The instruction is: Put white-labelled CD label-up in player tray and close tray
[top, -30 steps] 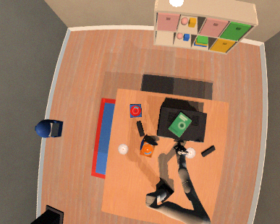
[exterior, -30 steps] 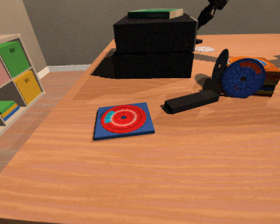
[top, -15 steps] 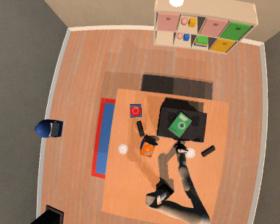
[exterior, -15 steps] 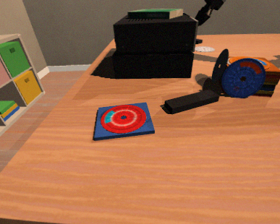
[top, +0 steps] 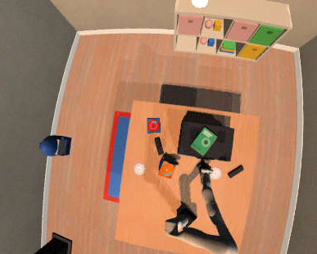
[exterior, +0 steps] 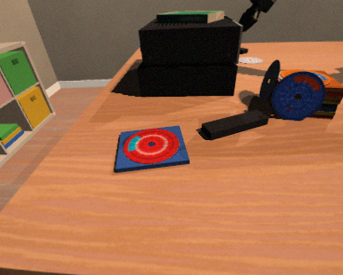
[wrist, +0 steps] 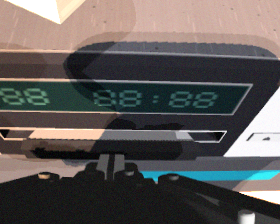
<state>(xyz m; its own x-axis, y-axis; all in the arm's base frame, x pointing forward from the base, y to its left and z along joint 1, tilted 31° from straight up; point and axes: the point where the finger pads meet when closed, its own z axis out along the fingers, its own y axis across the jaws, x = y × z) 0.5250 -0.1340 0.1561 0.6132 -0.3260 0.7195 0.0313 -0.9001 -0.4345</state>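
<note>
The black CD player point(top: 190, 135) point(exterior: 188, 44) stands at the back middle of the table. The wrist view is filled by the player's front point(wrist: 166, 65), with a green display point(wrist: 121, 97) and an eject button point(wrist: 266, 136). The tray point(wrist: 106, 149) sits pushed in at the slot. A pale strip point(wrist: 66, 134) shows inside the slot; I cannot tell if it is the white-labelled CD. My gripper point(top: 204, 165) point(wrist: 112, 171) is shut and empty, with its tip right at the tray's front. In the exterior view the player hides the fingers.
A green book point(top: 203, 140) point(exterior: 190, 17) lies on the player. Two white discs point(top: 139, 168) point(top: 215, 173) point(exterior: 250, 59) lie on the table. There are also a red CD on a blue case point(top: 153, 125) point(exterior: 152, 145), a black remote point(top: 159, 145) point(exterior: 234, 124), and a stack of cases point(top: 167, 168) point(exterior: 330, 95) with a blue disc point(exterior: 298, 92) leaning on it.
</note>
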